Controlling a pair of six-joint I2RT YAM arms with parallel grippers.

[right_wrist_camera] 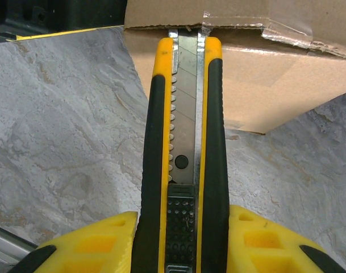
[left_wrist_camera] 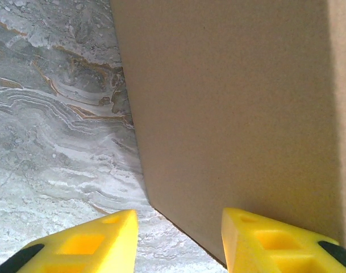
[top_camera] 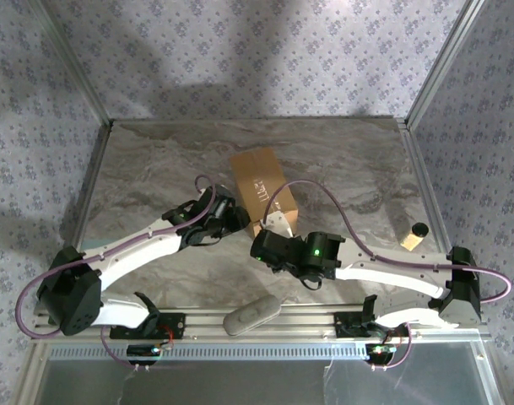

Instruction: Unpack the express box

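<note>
1. Two grippers work at the express box (top_camera: 258,181), which stands on the marbled table (top_camera: 155,169), close in front of both.
2. We see the right gripper (right_wrist_camera: 182,239) clamped on a yellow-and-black utility knife (right_wrist_camera: 184,114), its handle squeezed between the yellow fingers (right_wrist_camera: 87,247).
3. Straight ahead of that gripper, the knife's bare blade reaches the box's upper edge, where its tip meets the cardboard just beside a strip of clear tape (right_wrist_camera: 286,31).
4. We see the left gripper (left_wrist_camera: 178,227) with its jaws apart and nothing clamped between them.
5. Directly ahead of it stands a plain side wall of the box, whose lower corner sits just beyond the gap between the fingertips.
6. From above, the box lies between the two grippers, with the left gripper at its left side and the right gripper at its near end.
7. Behind the right gripper, by the arm bases, lies a pale grey oblong object (top_camera: 251,314).
</note>
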